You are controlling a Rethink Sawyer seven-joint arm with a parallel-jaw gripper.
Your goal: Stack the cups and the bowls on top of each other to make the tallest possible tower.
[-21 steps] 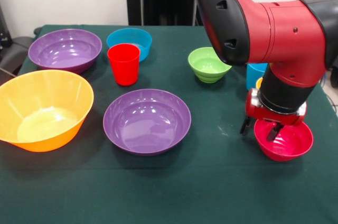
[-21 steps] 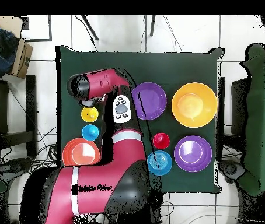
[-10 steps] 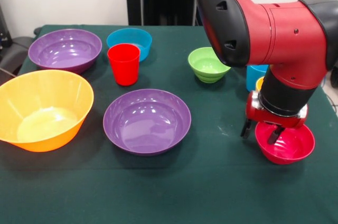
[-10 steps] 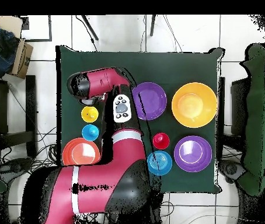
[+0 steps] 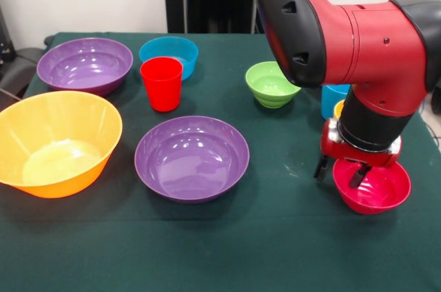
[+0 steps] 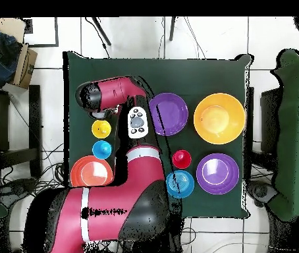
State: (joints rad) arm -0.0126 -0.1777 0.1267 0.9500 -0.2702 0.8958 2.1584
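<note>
1. Gripper [image 5: 339, 169] straddles the pink bowl's [image 5: 375, 192] near-left rim, one finger inside, one outside; whether it grips, I cannot tell.
2. Orange bowl [image 5: 41, 116], purple bowl [image 5: 191, 158] sit left.
3. Red cup [image 5: 161, 84], green bowl [image 5: 271, 85] farther back.

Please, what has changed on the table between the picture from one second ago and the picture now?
The magenta-pink bowl shifted slightly toward the right of the front view together with the gripper, whose fingers straddle the bowl's rim, one inside and one outside. Since half a second ago, nothing visibly moved. The red cup, both purple bowls, the green bowl and the yellow-orange bowl stayed as they were.
</note>
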